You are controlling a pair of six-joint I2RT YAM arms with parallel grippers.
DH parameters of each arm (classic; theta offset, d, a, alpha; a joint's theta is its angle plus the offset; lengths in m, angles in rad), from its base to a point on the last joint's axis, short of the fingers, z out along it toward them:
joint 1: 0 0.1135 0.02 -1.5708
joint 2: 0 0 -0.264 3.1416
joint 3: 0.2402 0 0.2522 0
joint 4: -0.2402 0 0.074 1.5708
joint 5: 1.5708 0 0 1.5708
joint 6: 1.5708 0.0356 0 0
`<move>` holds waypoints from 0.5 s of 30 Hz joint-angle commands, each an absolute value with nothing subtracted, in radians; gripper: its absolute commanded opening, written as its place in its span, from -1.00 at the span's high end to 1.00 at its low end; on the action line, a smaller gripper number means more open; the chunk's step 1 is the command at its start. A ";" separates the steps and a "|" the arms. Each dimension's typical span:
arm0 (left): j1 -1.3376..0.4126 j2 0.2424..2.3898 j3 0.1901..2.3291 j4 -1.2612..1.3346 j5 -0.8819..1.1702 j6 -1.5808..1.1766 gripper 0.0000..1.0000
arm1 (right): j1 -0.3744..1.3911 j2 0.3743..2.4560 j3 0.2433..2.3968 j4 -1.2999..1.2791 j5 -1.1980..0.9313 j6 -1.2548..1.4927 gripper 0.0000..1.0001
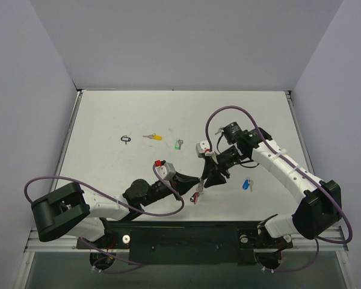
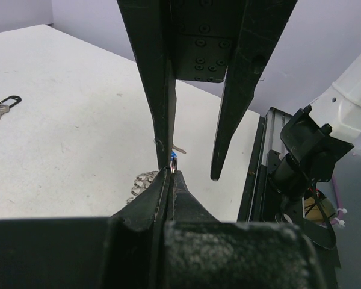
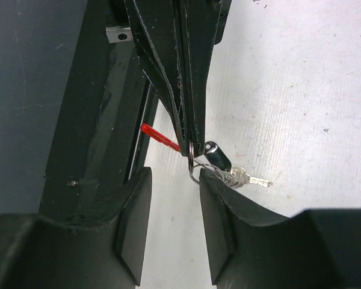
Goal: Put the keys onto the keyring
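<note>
My left gripper [image 1: 197, 180] is shut on the keyring's silver ring [image 3: 191, 159], held above the table; the grip also shows in the left wrist view [image 2: 170, 173]. The ring's red tag [image 3: 159, 135] and beaded chain [image 2: 142, 183] hang from it. A silver key [image 3: 250, 179] with a black tag [image 3: 218, 155] hangs at the ring. My right gripper [image 3: 173, 180] is open, its fingers on either side of the ring, one fingertip [image 3: 212, 180] touching it. The blue key [image 1: 247, 185], green key [image 1: 178, 144] and yellow key [image 1: 152, 136] lie on the table.
A small black loop tag with a key [image 1: 126, 138] lies at the far left, also seen in the left wrist view [image 2: 4, 103]. The black base rail [image 1: 186, 232] runs along the near edge. Purple cables [image 1: 228, 114] arc over both arms.
</note>
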State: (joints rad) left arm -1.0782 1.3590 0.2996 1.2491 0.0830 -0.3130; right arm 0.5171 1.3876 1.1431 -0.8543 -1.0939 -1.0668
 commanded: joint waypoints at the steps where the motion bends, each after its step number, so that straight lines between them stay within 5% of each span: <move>1: -1.078 1.365 0.333 1.480 0.091 -0.331 1.00 | 0.529 1.376 1.132 -0.847 -1.166 -1.039 0.43; 11: -1.078 1.368 0.331 1.488 0.084 -0.334 1.00 | 0.543 1.387 1.132 -0.810 -1.141 -0.996 1.00; 15: -1.077 1.359 0.322 1.483 0.078 -0.337 1.00 | 0.554 1.391 1.147 -0.793 -1.071 -0.908 1.00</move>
State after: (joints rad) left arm -1.0786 1.3678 0.2996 1.2640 0.0902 -0.3244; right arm 0.5289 1.3876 1.1366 -0.7956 -1.0920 -0.9890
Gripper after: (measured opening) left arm 0.019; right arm 0.005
